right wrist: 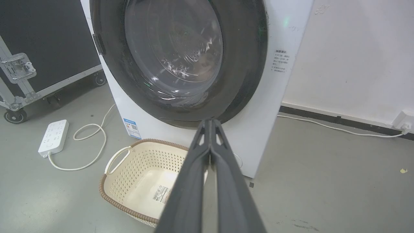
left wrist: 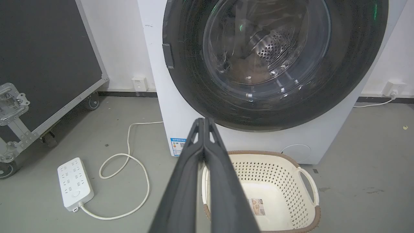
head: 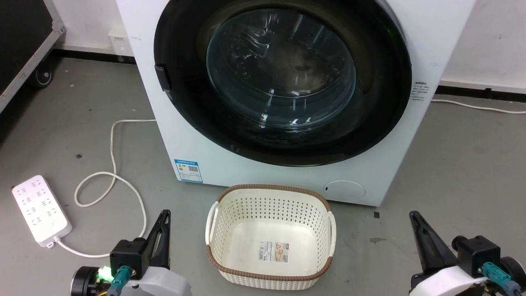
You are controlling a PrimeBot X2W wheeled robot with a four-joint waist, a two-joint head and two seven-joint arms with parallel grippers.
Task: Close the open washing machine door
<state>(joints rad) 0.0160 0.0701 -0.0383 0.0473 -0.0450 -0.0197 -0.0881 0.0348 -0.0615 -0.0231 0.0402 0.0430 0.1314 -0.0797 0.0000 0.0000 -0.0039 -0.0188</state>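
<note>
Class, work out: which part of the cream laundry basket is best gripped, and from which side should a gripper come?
Grip a white loop handle at either end of the basket, coming down from above: it stands upright and open-topped, and each loop leaves a finger gap.

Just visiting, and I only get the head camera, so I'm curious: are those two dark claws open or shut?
Observer: Both shut. The wrist views show the left gripper and right gripper closed tight, holding nothing.
Operator: Where does the cable on the right go?
Observer: In the right wrist view the cable runs along the floor to a wall socket.
Operator: Can you see inside the door?
Observer: Through the door glass, the left wrist view shows the drum, steel with small holes.
</note>
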